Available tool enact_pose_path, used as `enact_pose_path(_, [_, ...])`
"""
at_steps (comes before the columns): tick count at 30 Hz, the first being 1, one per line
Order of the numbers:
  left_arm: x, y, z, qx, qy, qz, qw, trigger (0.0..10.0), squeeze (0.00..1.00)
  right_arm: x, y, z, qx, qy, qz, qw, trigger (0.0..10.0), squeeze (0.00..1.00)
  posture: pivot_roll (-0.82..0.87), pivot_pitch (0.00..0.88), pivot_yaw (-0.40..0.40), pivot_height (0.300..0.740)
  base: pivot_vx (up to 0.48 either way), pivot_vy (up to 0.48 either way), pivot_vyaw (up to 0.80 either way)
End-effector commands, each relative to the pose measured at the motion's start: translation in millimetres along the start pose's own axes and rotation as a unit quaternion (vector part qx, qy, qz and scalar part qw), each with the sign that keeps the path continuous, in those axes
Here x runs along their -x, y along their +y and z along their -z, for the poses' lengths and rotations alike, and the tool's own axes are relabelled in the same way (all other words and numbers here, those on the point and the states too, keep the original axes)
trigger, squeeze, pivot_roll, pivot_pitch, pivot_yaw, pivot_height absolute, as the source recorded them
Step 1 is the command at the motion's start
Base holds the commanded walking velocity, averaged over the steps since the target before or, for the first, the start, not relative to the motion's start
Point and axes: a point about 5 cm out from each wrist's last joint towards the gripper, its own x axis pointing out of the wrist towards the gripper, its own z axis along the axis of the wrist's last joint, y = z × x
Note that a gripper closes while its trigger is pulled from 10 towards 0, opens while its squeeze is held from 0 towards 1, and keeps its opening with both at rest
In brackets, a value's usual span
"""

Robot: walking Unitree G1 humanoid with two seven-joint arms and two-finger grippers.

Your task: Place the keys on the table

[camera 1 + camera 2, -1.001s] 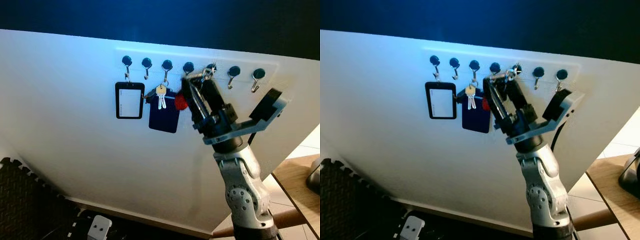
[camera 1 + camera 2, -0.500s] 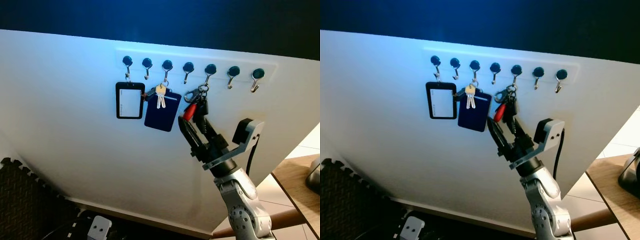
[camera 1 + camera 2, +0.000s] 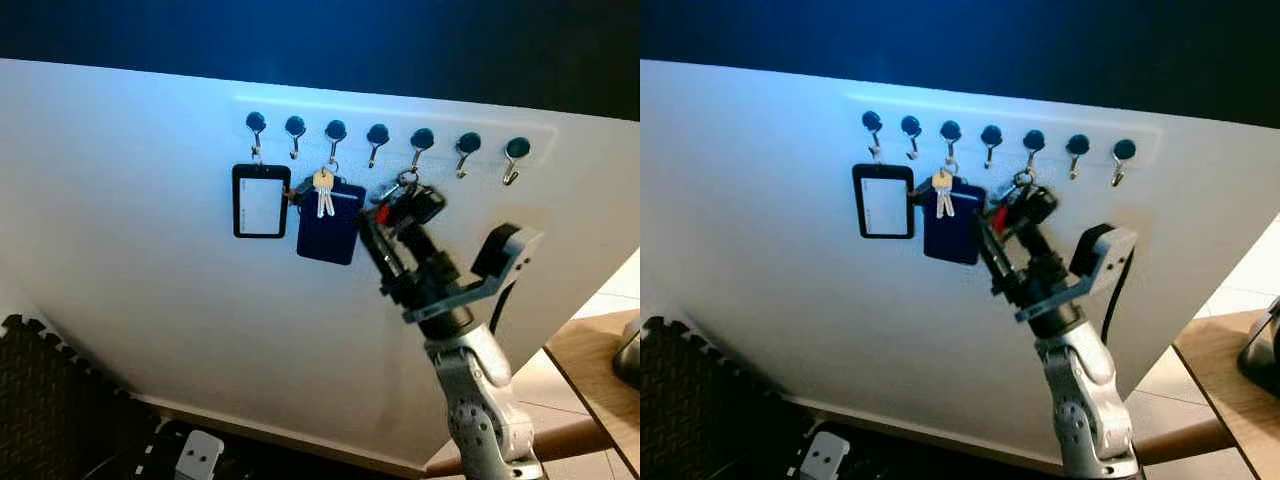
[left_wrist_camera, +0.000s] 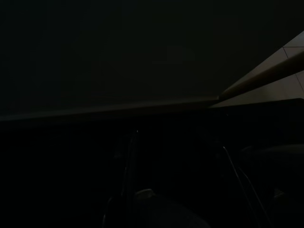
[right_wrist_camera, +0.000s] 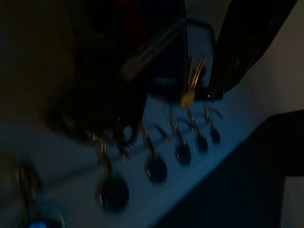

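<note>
Upper middle of the head views, hard to make out: keys point(image 3: 402, 196) are a blurred bunch with a silver clasp, black parts and a red tag, partly covered by the right gripper point(image 3: 392, 222).
Keys' place: hanging at the fifth hook point(image 3: 421, 140) of seven on a white board point(image 3: 120, 220), just right of a dark blue card holder point(image 3: 329, 220).
Right gripper: raised against the board at the bunch, long black fingers point(image 3: 372, 240) on either side of it; whether they pinch it I cannot tell.
Right wrist view: dim and smeared; the row of round hook knobs point(image 5: 156, 168) and a gold key point(image 5: 189, 97) can be picked out.
Other hangers: black-framed badge holder point(image 3: 260, 200) on the first hook; small keys point(image 3: 322, 192) over the blue holder.
Left wrist view: nearly black; gripper state unreadable.
Lower right edge: wooden table point(image 3: 596, 380), cut off.
</note>
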Motion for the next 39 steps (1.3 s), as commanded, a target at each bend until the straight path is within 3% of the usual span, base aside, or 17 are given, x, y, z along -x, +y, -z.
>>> enact_pose_path(1, [5.0, 1.9, 4.3, -0.006, 0.011, 0.003, 1.000, 10.0, 0.00, -4.5, 4.5, -14.5, 0.073, -0.034, -0.014, 0.997, 10.0, 0.00, 0.08, 0.130, -0.027, 0.740, 0.000, 0.000, 0.00])
enact_pose_path(9, [4.2, 0.5, 3.7, -0.004, 0.007, 0.004, 1.000, 10.0, 0.00, -9.0, 1.0, -18.8, 0.094, -0.048, -0.001, 0.994, 10.0, 0.00, 0.08, 0.133, -0.029, 0.740, 0.000, 0.000, 0.00])
enact_pose_path(35, [4.8, 1.9, 6.8, 0.000, 0.021, -0.001, 1.000, 10.0, 0.00, -5.5, -14.7, -3.6, 0.110, -0.007, 0.073, 0.991, 10.0, 0.00, 0.09, 0.132, -0.028, 0.740, 0.000, 0.000, 0.00])
enact_pose_path(39, [5.1, 2.3, 7.4, 0.001, 0.023, -0.003, 1.000, 10.0, 0.00, -8.0, -12.6, -15.5, 0.113, -0.050, 0.072, 0.990, 10.0, 0.00, 0.09, 0.133, -0.028, 0.740, 0.000, 0.000, 0.00])
